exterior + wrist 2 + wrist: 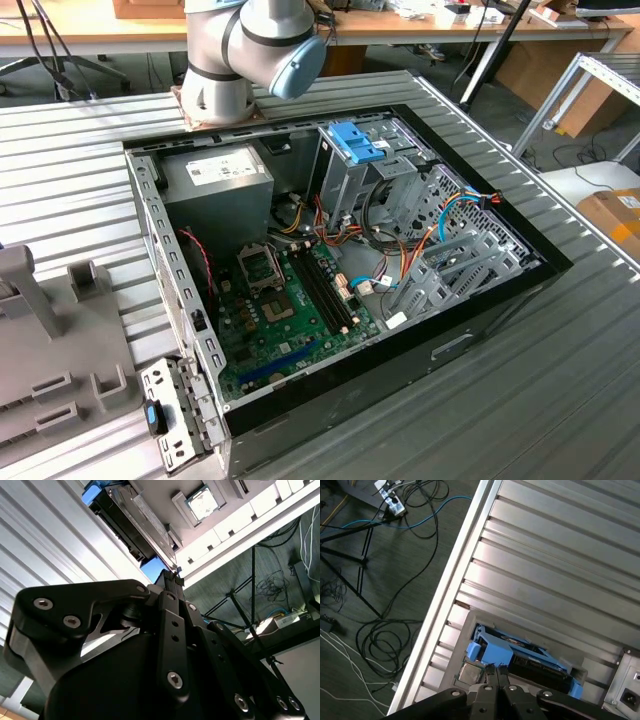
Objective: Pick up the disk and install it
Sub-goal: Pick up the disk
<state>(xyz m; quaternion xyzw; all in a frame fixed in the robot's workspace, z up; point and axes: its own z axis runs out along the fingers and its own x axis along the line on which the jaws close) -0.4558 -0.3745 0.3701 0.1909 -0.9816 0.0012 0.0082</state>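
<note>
- Pincer first: the black metal gripper [496, 667] shows in both wrist views with its two slim fingers pressed flat together, tips meeting, nothing seen between them
- Bolted black linkage plates with bright screw heads fan out behind those tips in the second wrist view [172, 577]
- Just beyond the fingertips lies the flat rectangular disk [525, 657], dark metal body with bright blue plastic rails wrapping its edges and corners
- It sits in a shallow grey moulded holder [457, 652] on the ribbed aluminium table [560, 555], close to the table's edge above the floor
- In the second wrist view the disk [120, 525] shows side-on, a thin slab with blue plastic at both ends
- Right beside it in the holder, a small square silvery chip [470, 672], smooth and reflective
- Loose black, white and blue cables [385, 640] coil on the dark floor past the table edge
- Over to the exterior view: an open black computer case [450, 340] lies on its side on the table, green circuit board [290, 320] inside
- A plain grey power-supply box [215, 190] sits at the far side, towards the exterior view's left
- To its right an upright perforated metal cage carries a blue plastic latch [355, 140]
- The arm's rounded silver joint [240, 50] stands beyond the case
</note>
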